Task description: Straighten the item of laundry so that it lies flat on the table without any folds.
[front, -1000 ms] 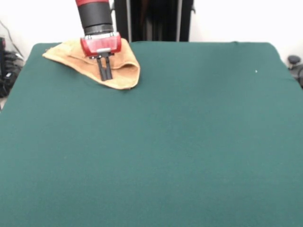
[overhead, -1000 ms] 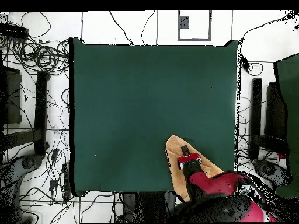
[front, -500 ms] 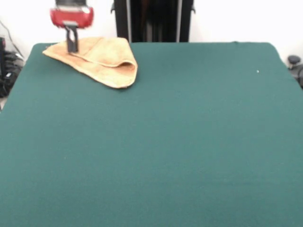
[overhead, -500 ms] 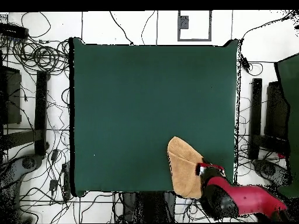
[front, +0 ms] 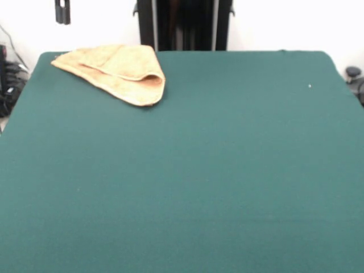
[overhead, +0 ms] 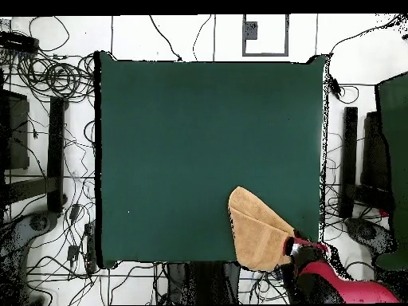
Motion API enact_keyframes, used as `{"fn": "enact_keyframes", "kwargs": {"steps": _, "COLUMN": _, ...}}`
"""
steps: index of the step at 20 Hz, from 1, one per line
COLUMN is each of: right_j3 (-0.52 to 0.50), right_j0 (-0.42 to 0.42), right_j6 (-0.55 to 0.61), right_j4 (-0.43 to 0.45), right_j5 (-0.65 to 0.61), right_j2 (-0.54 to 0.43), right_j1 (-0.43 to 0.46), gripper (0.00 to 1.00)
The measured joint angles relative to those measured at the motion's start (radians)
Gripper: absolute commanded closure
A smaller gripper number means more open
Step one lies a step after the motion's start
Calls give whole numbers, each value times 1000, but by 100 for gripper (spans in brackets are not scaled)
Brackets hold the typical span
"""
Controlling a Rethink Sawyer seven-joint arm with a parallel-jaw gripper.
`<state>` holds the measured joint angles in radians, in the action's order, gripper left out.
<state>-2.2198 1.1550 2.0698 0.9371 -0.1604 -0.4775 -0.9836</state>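
The item of laundry (front: 116, 69) is an orange-tan towel lying folded over into a rough triangle at the far left corner of the green table (front: 227, 170). A rounded fold faces the table's middle. In the overhead view the towel (overhead: 253, 229) sits at the table's (overhead: 199, 143) bottom right, reaching the edge. My gripper (front: 62, 11) shows only as two black fingertips at the top edge, raised well above and left of the towel. The fingertips stand close together with nothing between them. From above, the gripper (overhead: 292, 248) is by the towel's right corner.
Cables (overhead: 56, 76) and dark equipment lie on the floor around the table in the overhead view. A black stand (front: 182, 25) rises behind the table's far edge. A small white speck (front: 309, 86) lies on the cloth at the right.
My gripper has lifted off the towel and drawn back up and to the left, out past the table's corner. The towel stays folded in the same place.
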Motion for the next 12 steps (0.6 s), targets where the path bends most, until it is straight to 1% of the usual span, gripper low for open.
{"fn": "enact_keyframes", "kwargs": {"steps": 4, "right_j3": -9, "right_j0": -89, "right_j6": 0, "right_j4": 58, "right_j5": 2, "right_j2": 12, "right_j1": -19, "gripper": 100}}
{"fn": "enact_keyframes", "kwargs": {"steps": 5, "right_j3": -9, "right_j0": -152, "right_j6": 0, "right_j4": 93, "right_j5": 9, "right_j2": 32, "right_j1": -16, "gripper": 100}}
{"fn": "enact_keyframes", "kwargs": {"steps": 10, "right_j3": -10, "right_j0": -268, "right_j6": 0, "right_j4": 144, "right_j5": 34, "right_j2": 84, "right_j1": -6, "gripper": 100}}
{"fn": "enact_keyframes", "kwargs": {"steps": 12, "right_j3": -7, "right_j0": -336, "right_j6": 0, "right_j4": 166, "right_j5": 49, "right_j2": 128, "right_j1": 11, "gripper": 100}}
